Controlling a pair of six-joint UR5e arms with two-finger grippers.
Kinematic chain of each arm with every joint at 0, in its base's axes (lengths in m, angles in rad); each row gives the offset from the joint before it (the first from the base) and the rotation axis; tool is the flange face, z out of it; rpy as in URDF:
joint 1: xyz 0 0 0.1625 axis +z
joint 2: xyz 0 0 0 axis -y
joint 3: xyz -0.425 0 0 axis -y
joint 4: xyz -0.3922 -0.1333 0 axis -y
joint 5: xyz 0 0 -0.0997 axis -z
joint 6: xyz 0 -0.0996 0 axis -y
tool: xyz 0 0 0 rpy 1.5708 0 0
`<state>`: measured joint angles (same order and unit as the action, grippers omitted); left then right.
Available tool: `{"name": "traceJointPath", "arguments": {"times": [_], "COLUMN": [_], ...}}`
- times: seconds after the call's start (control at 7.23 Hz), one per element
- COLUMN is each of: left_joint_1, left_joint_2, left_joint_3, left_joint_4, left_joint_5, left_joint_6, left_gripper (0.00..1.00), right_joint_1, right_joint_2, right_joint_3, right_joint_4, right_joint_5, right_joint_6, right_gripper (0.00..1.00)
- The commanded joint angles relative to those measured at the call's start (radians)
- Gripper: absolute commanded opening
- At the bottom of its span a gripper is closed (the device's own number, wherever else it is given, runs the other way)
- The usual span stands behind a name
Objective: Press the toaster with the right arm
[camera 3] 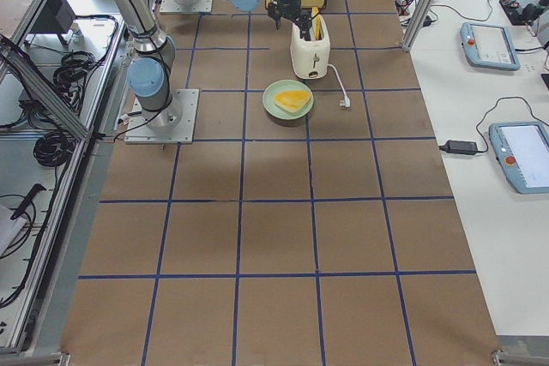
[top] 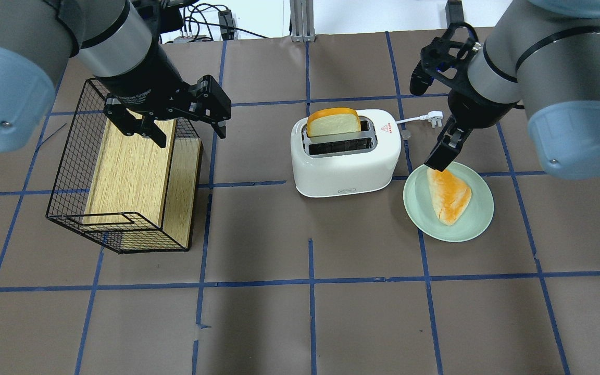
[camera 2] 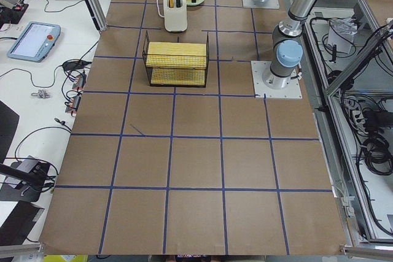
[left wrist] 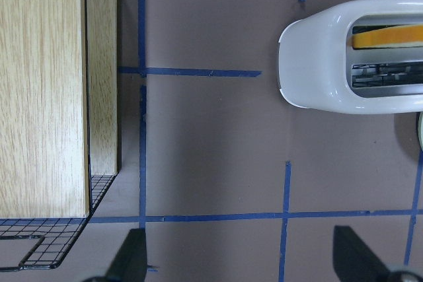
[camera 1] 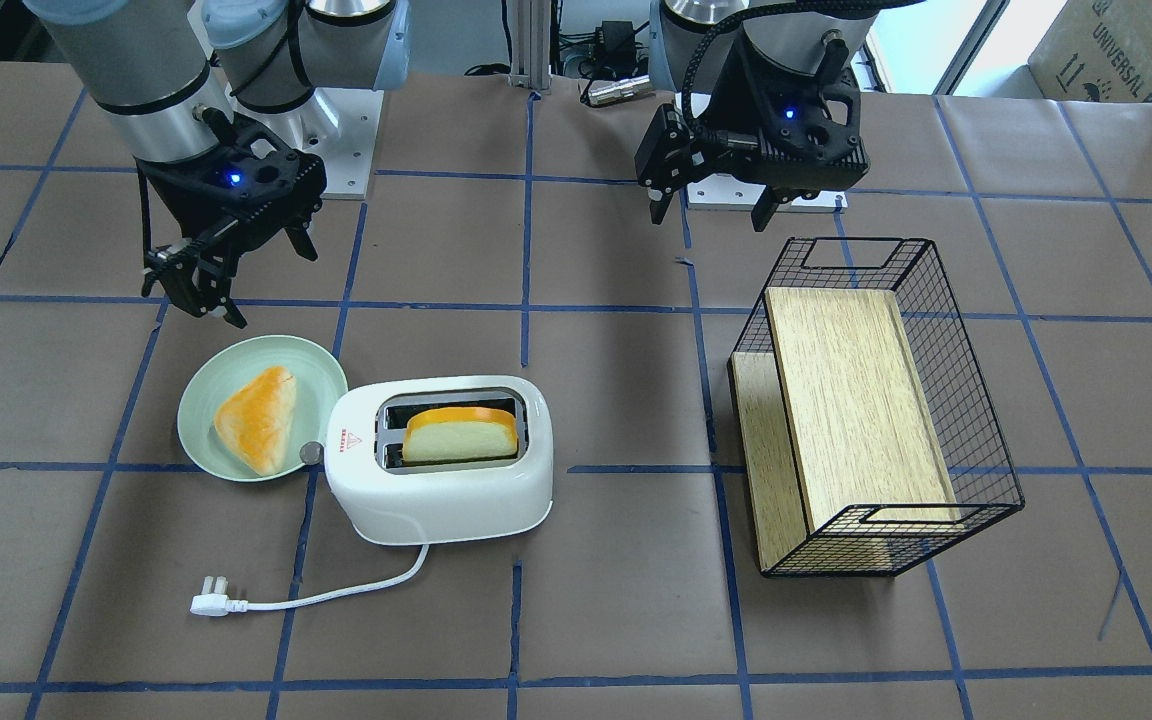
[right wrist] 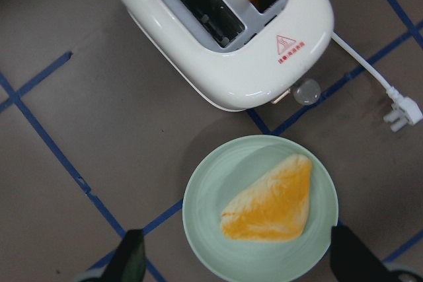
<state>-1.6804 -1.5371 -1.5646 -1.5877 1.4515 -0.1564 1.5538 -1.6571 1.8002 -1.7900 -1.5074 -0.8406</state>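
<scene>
The white two-slot toaster (camera 1: 436, 500) (top: 347, 166) stands mid-table with a bread slice (camera 1: 461, 435) upright in one slot. Its red triangle label and grey knob (camera 1: 311, 453) (right wrist: 306, 90) face the green plate. Its cord ends in a loose plug (camera 1: 208, 603). My right gripper (camera 1: 261, 280) (top: 426, 125) is open and empty. It hangs in the air above the plate's edge, beside the toaster's knob end, and does not touch the toaster (right wrist: 218, 64). My left gripper (camera 1: 712, 218) (top: 191, 138) is open and empty, above bare table between the wire basket and the toaster.
A green plate (camera 1: 196, 440) (top: 420, 219) with a triangular piece of bread (top: 448, 195) sits just beside the toaster's knob end. A black wire basket (camera 1: 956, 330) (top: 71, 156) lies on its side holding a wooden board (camera 1: 856, 400), under my left arm.
</scene>
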Motion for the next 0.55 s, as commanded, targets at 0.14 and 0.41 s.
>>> {"name": "traceJointPath", "arguments": {"times": [0.14, 0.41], "left_joint_1": [0.001, 0.001], "left_joint_2": [0.000, 0.000], "left_joint_3": [0.000, 0.000], "left_joint_4": [0.000, 0.000], "left_joint_5": [0.000, 0.000], "left_joint_6": [0.000, 0.000], "left_gripper": [1.00, 1.00], "right_joint_1": [0.003, 0.006], "right_joint_2": [-0.023, -0.020], "right_joint_3": [-0.151, -0.157], "right_joint_4": [0.306, 0.324], "right_joint_5": [-0.059, -0.047], "right_joint_6": [0.523, 0.745], "right_gripper": [1.00, 1.00]}}
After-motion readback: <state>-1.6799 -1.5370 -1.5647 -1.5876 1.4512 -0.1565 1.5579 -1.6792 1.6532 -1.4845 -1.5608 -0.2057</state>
